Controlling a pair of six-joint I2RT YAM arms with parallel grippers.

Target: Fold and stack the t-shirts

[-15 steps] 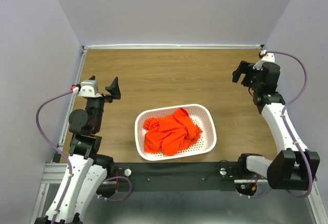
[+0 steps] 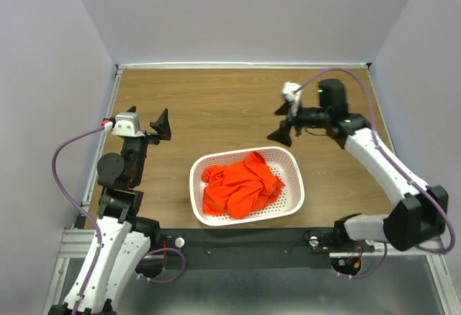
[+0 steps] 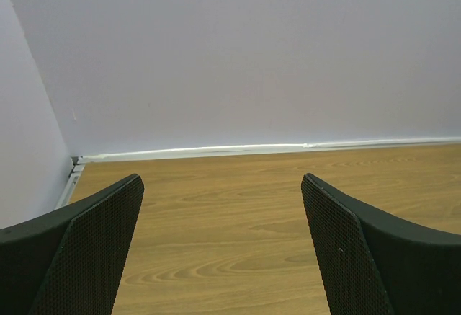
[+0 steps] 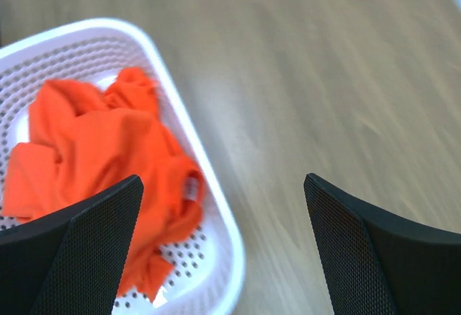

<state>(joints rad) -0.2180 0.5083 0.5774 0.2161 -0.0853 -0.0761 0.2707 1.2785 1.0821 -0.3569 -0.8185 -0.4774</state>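
Because the t-shirt (image 2: 241, 185) lies crumpled, much is hidden.

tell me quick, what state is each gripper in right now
left gripper: open, holding nothing
right gripper: open, holding nothing

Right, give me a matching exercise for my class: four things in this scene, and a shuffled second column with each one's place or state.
Column one
1. t-shirt
2. basket
3. left gripper
4. right gripper

Column two
A. open, over the table next to the basket
B. white, perforated, standing on the table
C. open, facing the back wall
D. orange-red, crumpled inside the basket

Pairs: 1-D, 2-B, 3-C, 4-A
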